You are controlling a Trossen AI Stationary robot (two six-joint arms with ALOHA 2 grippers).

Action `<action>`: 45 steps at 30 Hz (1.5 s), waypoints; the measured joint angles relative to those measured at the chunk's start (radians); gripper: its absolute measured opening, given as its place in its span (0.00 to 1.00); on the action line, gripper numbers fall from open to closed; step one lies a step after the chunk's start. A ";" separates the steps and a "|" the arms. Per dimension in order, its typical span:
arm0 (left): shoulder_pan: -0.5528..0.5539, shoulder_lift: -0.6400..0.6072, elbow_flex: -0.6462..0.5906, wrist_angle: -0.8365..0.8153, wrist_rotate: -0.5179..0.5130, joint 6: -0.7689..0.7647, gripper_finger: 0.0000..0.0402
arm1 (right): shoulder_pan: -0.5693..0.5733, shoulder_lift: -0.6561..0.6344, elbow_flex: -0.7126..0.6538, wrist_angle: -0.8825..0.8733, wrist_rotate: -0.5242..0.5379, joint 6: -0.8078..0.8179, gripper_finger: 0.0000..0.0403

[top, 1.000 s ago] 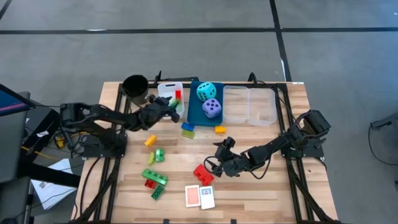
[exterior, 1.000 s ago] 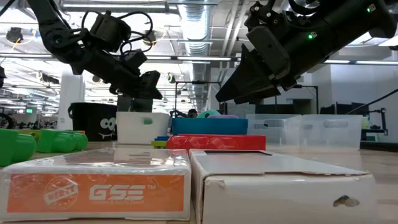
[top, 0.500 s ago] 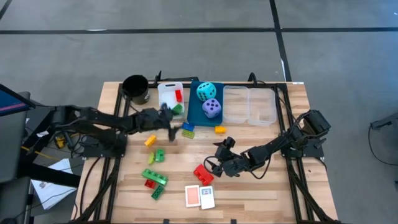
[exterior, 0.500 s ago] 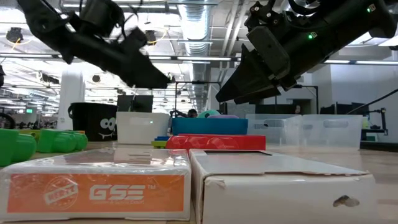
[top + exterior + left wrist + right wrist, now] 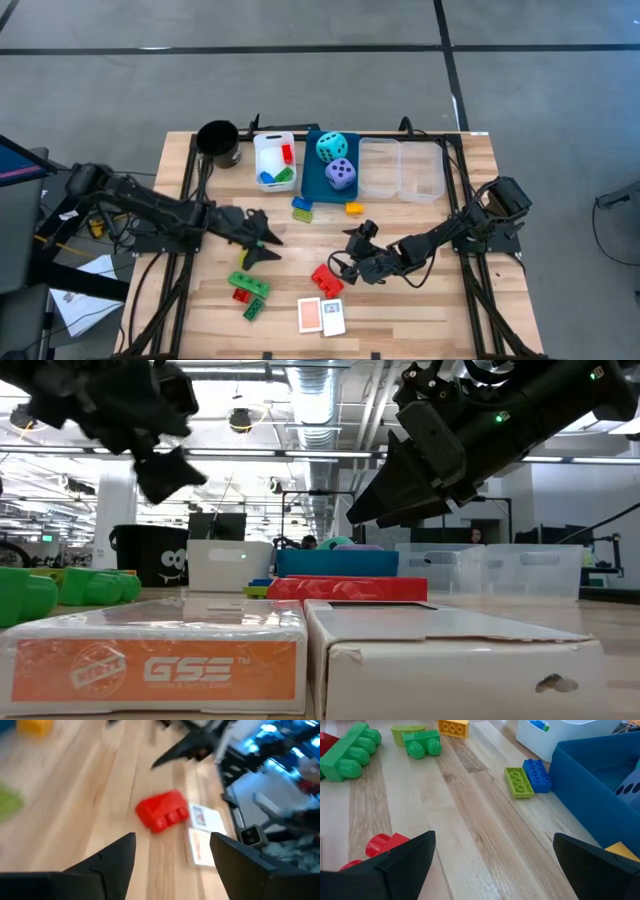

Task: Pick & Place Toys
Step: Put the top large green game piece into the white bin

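My left gripper (image 5: 270,241) is open and empty, in the air over the table's left middle; its wrist view (image 5: 172,851) looks at a red brick (image 5: 162,811) and two cards (image 5: 202,820). My right gripper (image 5: 346,262) is open and empty, just above the table beside that red brick (image 5: 325,279). A long green brick (image 5: 248,284), a small red one (image 5: 243,296) and a small green one (image 5: 254,308) lie near the front left. A blue-and-green brick pair (image 5: 302,208) and an orange brick (image 5: 354,208) lie before the bins. The cyan die (image 5: 332,147) and purple die (image 5: 341,174) sit in the blue bin (image 5: 312,180).
The white bin (image 5: 262,148) holds red, green and blue bricks. Two clear bins (image 5: 400,168) stand at the back right and a black cup (image 5: 218,142) at the back left. The cards (image 5: 321,315) lie by the near edge.
My left gripper has gone from over the white bin toward the table's near edge and a little left, and now hangs over the spot where a yellow and a green brick lay. My right arm has kept still.
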 joint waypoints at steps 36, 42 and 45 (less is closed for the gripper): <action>-0.078 0.024 0.289 -0.795 0.020 -0.728 0.28 | -0.015 0.000 0.000 0.005 -0.104 -0.056 0.99; -0.078 0.079 0.402 -0.862 0.050 -0.689 0.23 | -0.043 0.000 0.000 0.004 -0.104 -0.056 0.99; -0.076 0.123 0.487 -0.977 0.040 -0.656 0.20 | -0.046 0.000 0.000 0.005 -0.104 -0.056 0.99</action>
